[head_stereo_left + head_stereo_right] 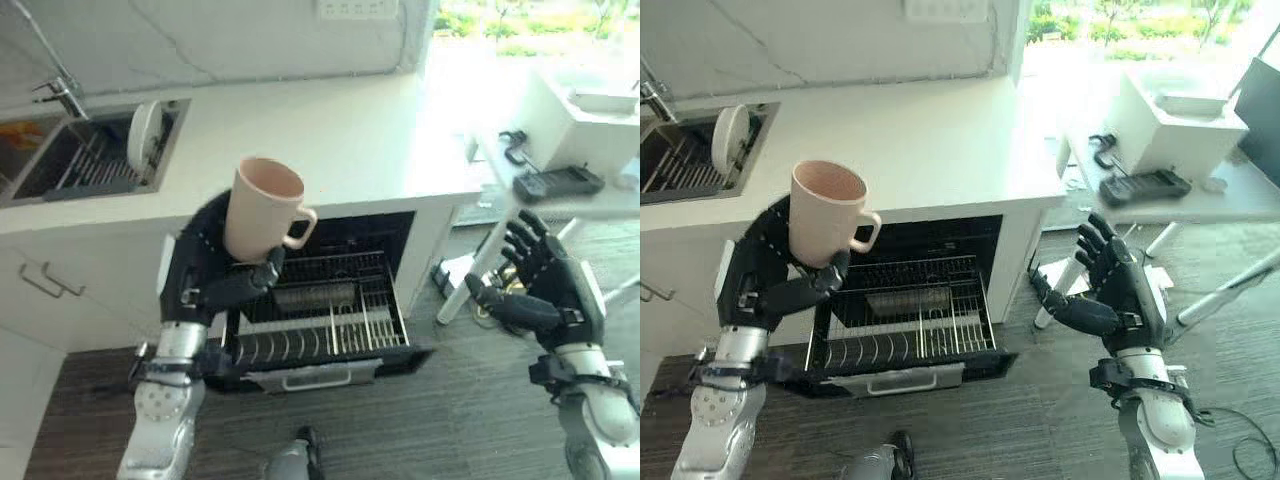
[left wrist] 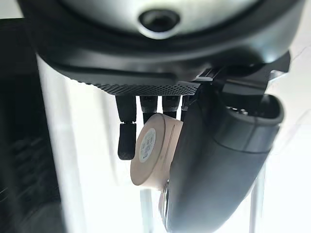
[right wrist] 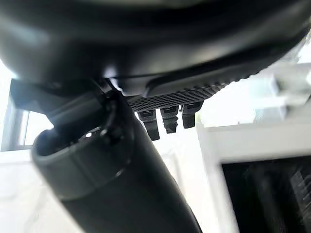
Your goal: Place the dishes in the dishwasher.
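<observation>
The left hand (image 1: 205,275) covers the lower back of the mug (image 1: 262,208) — its base shows in the left wrist view, with a round label too small to read. The sink (image 1: 95,158) runs off the picture's left edge, its plate (image 1: 145,135) partly behind the rim. The dishwasher's (image 1: 330,300) inner depth is dark and unreadable.
</observation>
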Robot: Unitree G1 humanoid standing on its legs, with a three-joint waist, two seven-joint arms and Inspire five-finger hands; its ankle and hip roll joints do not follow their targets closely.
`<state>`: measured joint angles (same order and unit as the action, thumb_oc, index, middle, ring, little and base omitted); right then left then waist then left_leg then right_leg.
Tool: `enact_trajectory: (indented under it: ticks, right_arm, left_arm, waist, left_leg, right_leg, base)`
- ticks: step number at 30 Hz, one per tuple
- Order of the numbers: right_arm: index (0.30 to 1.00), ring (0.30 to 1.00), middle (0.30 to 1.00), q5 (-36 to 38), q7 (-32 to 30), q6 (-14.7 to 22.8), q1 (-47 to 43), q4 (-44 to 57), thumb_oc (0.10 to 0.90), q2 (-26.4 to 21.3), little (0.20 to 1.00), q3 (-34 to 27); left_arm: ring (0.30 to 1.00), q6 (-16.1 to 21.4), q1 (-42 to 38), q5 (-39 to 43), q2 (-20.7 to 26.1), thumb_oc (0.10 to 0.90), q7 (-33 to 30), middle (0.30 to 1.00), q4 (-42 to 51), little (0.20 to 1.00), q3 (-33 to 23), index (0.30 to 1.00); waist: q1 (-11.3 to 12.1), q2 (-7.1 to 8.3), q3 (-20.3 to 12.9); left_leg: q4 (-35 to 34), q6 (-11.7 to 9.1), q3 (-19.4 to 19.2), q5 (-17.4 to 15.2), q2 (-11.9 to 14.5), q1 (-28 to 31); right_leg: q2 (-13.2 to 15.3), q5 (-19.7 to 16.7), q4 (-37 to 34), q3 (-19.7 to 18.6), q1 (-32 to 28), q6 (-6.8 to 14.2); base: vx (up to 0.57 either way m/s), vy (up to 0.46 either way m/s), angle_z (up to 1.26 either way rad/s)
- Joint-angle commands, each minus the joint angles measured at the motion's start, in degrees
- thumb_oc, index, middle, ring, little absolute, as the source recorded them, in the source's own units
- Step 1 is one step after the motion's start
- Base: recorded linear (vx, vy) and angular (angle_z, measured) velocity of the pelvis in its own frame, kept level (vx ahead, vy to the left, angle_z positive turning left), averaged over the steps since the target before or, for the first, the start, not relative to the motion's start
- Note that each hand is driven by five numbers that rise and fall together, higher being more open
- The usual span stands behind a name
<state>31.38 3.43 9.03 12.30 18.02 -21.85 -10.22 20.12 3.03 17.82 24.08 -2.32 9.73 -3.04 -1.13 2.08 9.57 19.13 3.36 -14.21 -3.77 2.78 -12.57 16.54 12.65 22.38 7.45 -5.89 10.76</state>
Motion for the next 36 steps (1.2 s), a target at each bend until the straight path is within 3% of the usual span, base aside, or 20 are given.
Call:
enact_trajectory:
  ticks: [1, 2, 5, 7, 8, 11, 15, 18, 25, 28, 36]
  right_arm:
    - [0.900, 0.900, 0.900, 2.8, -0.2, 6.3, -5.4, 4.5, 0.800, -1.6, 0.900, -1.0]
    - [0.900, 0.900, 0.900, 3.2, 0.0, 4.8, -5.6, 5.6, 0.800, -0.3, 0.900, -0.5]
    - [0.900, 0.900, 0.900, 1.4, -0.2, 4.2, -6.0, 5.3, 0.800, 1.2, 0.900, 0.9]
    - [0.900, 0.900, 0.900, 1.2, -0.6, 4.0, -6.6, 4.9, 0.800, 1.3, 0.900, 1.4]
    - [0.900, 0.900, 0.900, 1.1, -0.6, 4.4, -6.6, 4.4, 0.800, 0.7, 0.900, 1.2]
    - [0.900, 0.900, 0.900, 1.7, -0.3, 5.2, -6.4, 3.6, 0.800, -0.7, 0.900, 0.6]
    - [0.900, 0.900, 0.900, 3.2, -0.7, 4.5, -6.2, 3.7, 0.800, -1.5, 0.900, 1.0]
    - [0.900, 0.900, 0.900, 3.5, -0.1, 2.9, -6.4, 3.8, 0.800, -1.5, 0.900, 2.3]
    - [0.900, 0.900, 0.900, 8.9, 6.1, -2.9, -8.9, 4.7, 0.800, -2.8, 0.900, 5.8]
    - [0.900, 0.900, 0.900, 14.9, 8.3, -5.6, -11.4, 5.2, 0.800, -4.0, 0.900, 7.5]
    - [0.900, 0.900, 0.900, 19.2, 10.7, -6.8, -15.7, 5.2, 0.800, -3.1, 0.900, 12.3]
  left_arm:
    - [0.300, 5.5, -1.7, 0.2, 1.4, 0.400, -1.4, 0.300, 7.9, 0.300, -3.0, 0.300]
    - [0.300, 4.0, -1.9, 0.8, 1.9, 0.400, -0.9, 0.300, 9.0, 0.300, -3.6, 0.300]
    - [0.300, 3.8, -2.4, 0.8, 1.7, 0.400, -0.4, 0.300, 9.2, 0.300, -2.8, 0.300]
    - [0.300, 3.7, -3.2, 0.2, 1.7, 0.400, -1.4, 0.300, 9.3, 0.300, -2.0, 0.300]
    - [0.300, 3.7, -4.3, 0.6, 2.0, 0.400, -1.5, 0.300, 9.1, 0.300, -1.6, 0.300]
    - [0.300, 4.7, -4.0, 1.0, 2.2, 0.400, -1.3, 0.300, 8.8, 0.300, -1.7, 0.300]
    - [0.300, 4.0, -3.6, -0.6, 2.1, 0.400, -1.9, 0.300, 9.5, 0.300, -0.6, 0.300]
    - [0.300, 3.1, -3.1, -0.5, 1.9, 0.400, -2.5, 0.300, 10.0, 0.300, -0.6, 0.300]
    - [0.300, 2.0, -3.7, -1.0, 1.7, 0.400, -3.4, 0.300, 9.8, 0.300, 1.6, 0.300]
    - [0.300, 2.7, -5.0, -3.0, 1.7, 0.400, -3.0, 0.300, 8.9, 0.300, 4.2, 0.300]
    - [0.300, 2.5, -8.8, -5.2, 1.7, 0.400, -0.8, 0.300, 6.3, 0.300, 9.4, 0.300]
  waist:
    - [0.1, -0.68, -4.2]
    - [0.6, -0.77, -4.7]
    - [0.0, -1.67, -4.6]
    - [-0.6, -1.97, -4.1]
    - [-1.0, -1.43, -3.6]
    - [-1.5, -1.19, -2.8]
    - [-1.2, -0.09, -3.3]
    - [-1.0, -0.18, -3.8]
    - [-1.2, -0.57, -4.6]
    - [-1.1, -0.84, -4.9]
    - [-1.1, -1.10, -5.6]
  left_leg:
    - [-1.9, -5.7, 3.4, -2.1, 3.4, 0.0]
    - [-1.9, -4.5, 3.3, -3.1, 2.1, 0.9]
    - [-1.9, -3.0, 4.7, -4.3, 1.0, 2.7]
    - [-1.9, -3.4, 5.7, -4.5, 0.9, 3.5]
    - [-1.9, -3.9, 5.9, -4.6, 0.6, 3.9]
    - [-1.9, -4.0, 6.0, -5.1, 1.0, 4.6]
    - [-1.9, -4.4, 5.8, -5.6, 0.9, 4.8]
    - [-1.9, -5.0, 6.0, -5.8, 1.5, 5.2]
    - [-1.9, -6.5, 5.5, -6.2, 3.5, 5.8]
    - [-1.9, -7.0, 5.8, -6.3, 4.1, 6.1]
    - [-1.9, -7.2, 6.2, -6.6, 4.3, 6.6]
  right_leg:
    - [-3.6, -6.3, -5.2, 4.7, 0.6, -0.1]
    - [-3.7, -10.1, -5.2, 6.8, -0.6, -0.1]
    - [-6.7, -15.7, -4.4, 7.0, -0.9, -0.5]
    - [-7.8, -13.5, -5.2, 7.0, 2.0, -1.6]
    - [-7.2, -9.8, -5.2, 7.1, 5.5, -2.4]
    - [-7.2, -10.9, -5.2, 7.0, 7.4, -2.6]
    - [-6.2, -6.9, -5.2, 5.1, 8.9, -2.4]
    - [-6.2, -5.0, -5.2, 4.3, 9.8, -2.5]
    - [-6.9, -3.5, -5.2, 4.2, 9.9, -3.1]
    - [-6.8, -3.2, -5.2, 4.7, 9.5, -3.3]
    - [-6.8, -2.9, -5.2, 4.7, 9.1, -3.4]
  base:
    - [0.38, 0.320, 0.26]
    - [0.37, 0.310, 0.23]
    - [0.25, 0.221, 0.23]
    - [0.12, 0.061, 0.09]
    - [0.05, -0.053, 0.03]
    - [0.08, -0.103, 0.11]
    - [0.07, -0.213, 0.14]
    - [0.05, -0.262, -0.16]
    - [0.02, -0.188, -0.12]
    - [-0.02, -0.129, 0.02]
    - [-0.02, -0.023, 0.06]
